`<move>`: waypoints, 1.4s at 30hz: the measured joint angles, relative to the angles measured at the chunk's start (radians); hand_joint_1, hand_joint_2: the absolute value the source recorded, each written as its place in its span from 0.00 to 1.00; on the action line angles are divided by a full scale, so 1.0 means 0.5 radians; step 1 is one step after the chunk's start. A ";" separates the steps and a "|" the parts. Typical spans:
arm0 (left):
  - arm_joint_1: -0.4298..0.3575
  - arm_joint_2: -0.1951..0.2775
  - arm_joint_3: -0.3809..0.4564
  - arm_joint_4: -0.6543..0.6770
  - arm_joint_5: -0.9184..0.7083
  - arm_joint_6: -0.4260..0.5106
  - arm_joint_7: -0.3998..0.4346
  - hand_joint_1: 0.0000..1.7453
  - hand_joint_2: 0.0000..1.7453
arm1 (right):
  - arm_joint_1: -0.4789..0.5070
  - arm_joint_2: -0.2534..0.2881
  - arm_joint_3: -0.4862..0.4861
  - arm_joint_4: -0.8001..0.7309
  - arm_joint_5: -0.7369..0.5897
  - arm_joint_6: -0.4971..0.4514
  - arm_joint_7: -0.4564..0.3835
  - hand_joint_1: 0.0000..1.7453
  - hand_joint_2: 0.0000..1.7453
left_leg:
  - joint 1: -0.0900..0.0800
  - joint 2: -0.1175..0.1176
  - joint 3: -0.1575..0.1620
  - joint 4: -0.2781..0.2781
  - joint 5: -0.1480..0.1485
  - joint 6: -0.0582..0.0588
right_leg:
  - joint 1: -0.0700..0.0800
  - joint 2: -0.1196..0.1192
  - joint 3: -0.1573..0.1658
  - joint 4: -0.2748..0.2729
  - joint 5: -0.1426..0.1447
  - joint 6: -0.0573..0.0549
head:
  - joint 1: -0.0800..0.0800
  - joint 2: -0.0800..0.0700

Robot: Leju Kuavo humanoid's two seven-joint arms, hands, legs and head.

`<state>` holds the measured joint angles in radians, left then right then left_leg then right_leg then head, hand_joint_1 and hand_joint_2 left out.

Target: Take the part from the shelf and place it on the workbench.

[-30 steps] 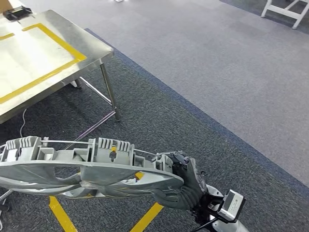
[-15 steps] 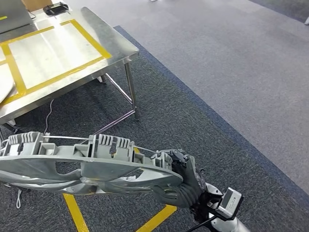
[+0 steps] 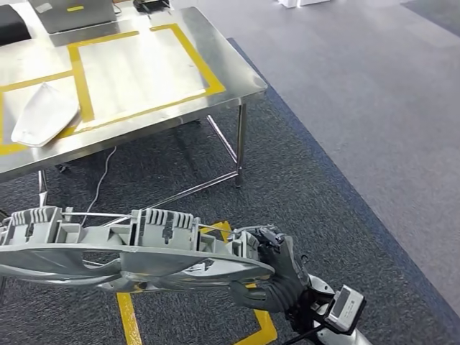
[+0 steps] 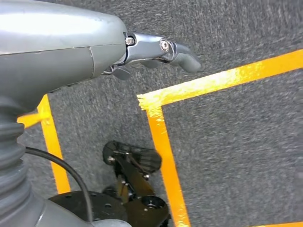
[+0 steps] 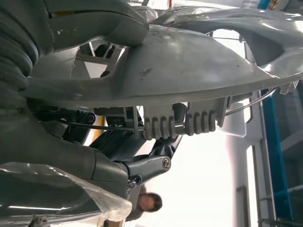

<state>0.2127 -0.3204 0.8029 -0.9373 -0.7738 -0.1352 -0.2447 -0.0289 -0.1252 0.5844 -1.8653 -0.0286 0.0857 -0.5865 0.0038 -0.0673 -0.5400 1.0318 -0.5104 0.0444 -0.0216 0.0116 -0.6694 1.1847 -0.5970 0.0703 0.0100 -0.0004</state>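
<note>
The right hand grips one end of the long, ribbed grey plastic part; the left hand holds nothing, fingers extended over speckled carpet.

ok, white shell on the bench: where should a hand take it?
Grip the white shell at its narrow pointed tip, coming from the bench's near edge. It lies flat and tapers there; the broad domed end looks too wide to pinch.
</note>
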 joint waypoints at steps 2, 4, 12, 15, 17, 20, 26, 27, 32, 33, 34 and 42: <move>-0.001 0.001 -0.006 0.000 -0.004 0.002 0.001 0.00 1.00 | -0.001 -0.001 0.000 0.001 0.001 0.001 -0.001 1.00 1.00 | 0.002 -0.038 0.030 0.009 -0.040 -0.024 | -0.008 0.048 0.022 -0.216 0.210 -0.012 | 0.007 0.000; -0.001 0.003 -0.009 -0.001 -0.008 0.004 0.002 0.00 1.00 | -0.003 -0.001 0.000 -0.001 0.003 0.002 -0.001 1.00 1.00 | 0.002 -0.059 0.046 0.008 -0.057 -0.052 | -0.005 0.062 0.036 -0.288 0.278 -0.049 | 0.010 0.001; -0.010 0.008 -0.014 -0.005 -0.022 0.013 0.002 0.00 1.00 | -0.003 -0.001 -0.002 -0.006 0.036 -0.005 -0.007 1.00 1.00 | 0.011 0.106 -0.287 0.535 -0.227 -0.118 | -0.007 -0.039 0.199 -0.326 0.211 -0.124 | -0.013 0.001; -0.009 0.008 -0.014 -0.005 -0.022 0.019 0.005 0.00 1.00 | 0.000 -0.001 -0.002 -0.006 0.045 -0.006 -0.010 1.00 1.00 | 0.008 0.134 -0.273 0.340 -0.090 -0.104 | -0.005 -0.094 0.278 -0.327 0.149 -0.114 | -0.014 0.001; -0.008 0.009 -0.014 -0.005 -0.021 0.023 0.008 0.00 1.00 | 0.001 -0.002 -0.002 -0.006 0.045 -0.006 -0.016 1.00 1.00 | -0.007 0.199 -0.211 0.126 0.045 -0.079 | 0.003 -0.130 0.330 -0.327 0.106 -0.094 | -0.014 0.001; -0.004 0.007 -0.018 -0.011 -0.019 0.026 0.013 0.00 1.00 | 0.002 -0.002 -0.001 -0.008 0.044 -0.007 -0.021 1.00 1.00 | -0.018 0.227 -0.171 0.053 0.054 -0.049 | 0.014 -0.169 0.376 -0.327 0.064 -0.052 | -0.015 0.000; -0.003 0.002 -0.028 -0.022 -0.012 0.028 0.024 0.00 1.00 | -0.006 -0.002 -0.002 -0.012 0.040 -0.014 -0.025 1.00 1.00 | -0.005 0.169 -0.077 0.014 0.049 0.006 | 0.004 -0.049 0.211 0.024 -0.084 -0.013 | -0.001 0.000; -0.003 0.002 -0.030 -0.023 -0.010 0.029 0.026 0.00 1.00 | -0.003 -0.002 -0.002 -0.012 0.039 -0.015 -0.025 1.00 1.00 | -0.006 0.163 -0.075 0.014 0.043 0.011 | 0.005 -0.039 0.140 0.117 -0.124 -0.012 | 0.000 0.000; -0.002 0.002 -0.033 -0.023 -0.003 0.032 0.026 0.00 1.00 | 0.008 -0.006 -0.002 -0.007 0.040 -0.018 -0.023 1.00 1.00 | -0.012 0.121 -0.004 0.013 -0.021 0.006 | 0.019 -0.029 0.044 -0.046 0.101 -0.040 | 0.000 0.000; -0.002 0.002 -0.035 -0.023 -0.002 0.032 0.027 0.00 1.00 | 0.007 -0.006 -0.002 -0.007 0.040 -0.018 -0.023 1.00 1.00 | -0.014 0.115 0.015 0.014 -0.037 0.000 | 0.025 -0.030 0.072 -0.156 0.160 -0.052 | 0.000 0.000; -0.002 0.002 -0.037 -0.022 -0.002 0.032 0.027 0.00 1.00 | 0.006 -0.007 -0.001 -0.007 0.040 -0.019 -0.024 1.00 1.00 | -0.015 0.111 0.026 0.012 -0.052 -0.011 | 0.031 -0.031 0.093 -0.230 0.180 -0.067 | 0.001 0.000; 0.004 0.006 -0.046 -0.023 0.020 0.035 0.032 0.00 1.00 | 0.002 -0.008 -0.004 -0.006 -0.003 -0.053 0.010 1.00 1.00 | -0.006 0.113 -0.029 0.230 -0.151 -0.094 | 0.017 -0.032 0.233 -0.335 0.200 -0.143 | -0.015 0.000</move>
<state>0.2147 -0.3172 0.7797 -0.9487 -0.7637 -0.1175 -0.2288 -0.0277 -0.1290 0.5823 -1.8686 -0.0301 0.0591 -0.5818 0.0006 -0.0108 -0.5544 1.1468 -0.5857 -0.0028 -0.0132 -0.0044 -0.5528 1.0172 -0.4969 -0.0014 0.0026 -0.0003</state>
